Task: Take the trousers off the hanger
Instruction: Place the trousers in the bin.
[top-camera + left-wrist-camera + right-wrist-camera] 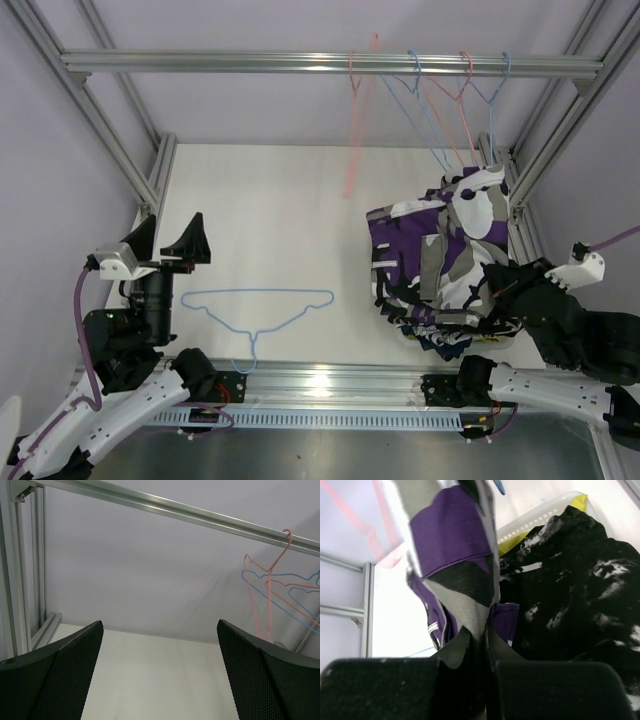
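Observation:
The patterned black, white and purple trousers (pixel 455 235) hang from my right gripper above the right of the table, their top end up by a blue hanger (pixel 490 120) on the rail. A navy garment (pixel 445 344) peeks out at the pile's near edge. My right gripper (pixel 497 292) is shut on a grey-and-purple fold of the patterned trousers (pixel 465 575), pinched between its fingertips (pixel 462 642). Yellow-green cloth (pixel 520 541) and a dark patterned garment (pixel 580 585) lie behind it. My left gripper (pixel 172 248) is open and empty at the left, fingers (pixel 70 675) wide apart.
An empty blue hanger (pixel 262 305) lies flat on the table near the front middle. Pink and blue hangers (pixel 440 85) hang from the top rail (pixel 250 62); one pink hanger (pixel 355 140) looks blurred. A white basket rim (pixel 540 516) shows under the clothes. Frame posts stand at both sides.

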Controlling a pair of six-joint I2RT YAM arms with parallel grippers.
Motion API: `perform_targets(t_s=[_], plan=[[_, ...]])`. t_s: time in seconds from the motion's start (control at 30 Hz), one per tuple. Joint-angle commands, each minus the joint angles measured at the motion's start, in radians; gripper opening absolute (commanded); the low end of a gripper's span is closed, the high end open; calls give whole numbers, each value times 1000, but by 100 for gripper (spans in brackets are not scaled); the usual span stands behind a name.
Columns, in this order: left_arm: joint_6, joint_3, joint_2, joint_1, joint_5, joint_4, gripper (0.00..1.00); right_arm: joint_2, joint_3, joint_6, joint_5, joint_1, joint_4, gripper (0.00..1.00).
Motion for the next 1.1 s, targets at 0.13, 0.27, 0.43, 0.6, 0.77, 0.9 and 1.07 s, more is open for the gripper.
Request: perform_targets(t_s=[0.13,0.27,0.43,0.6,0.77,0.9,1.07], plan=[[-27,35,18,11,22,-9,99,-98,-18,73,91,-86,-131,0],[-30,35,21,11,28,-12,99,-124,-19,74,83,-107,-131,0],[-34,37,24,11,32,-17,100,-138,-10,62,86,-113,-108,38],[-34,37,27,11,33,-18,99,-109,59,-54,88,-118,-12,57],[-34,38,29,11,36,-18,99,-72,107,-175,88,-119,102,57],[-40,37,30,11,42,-21,99,-71,79,-489,10,-121,445,49],[-47,40,33,11,43,-26,99,50,16,-731,-237,-119,767,47]])
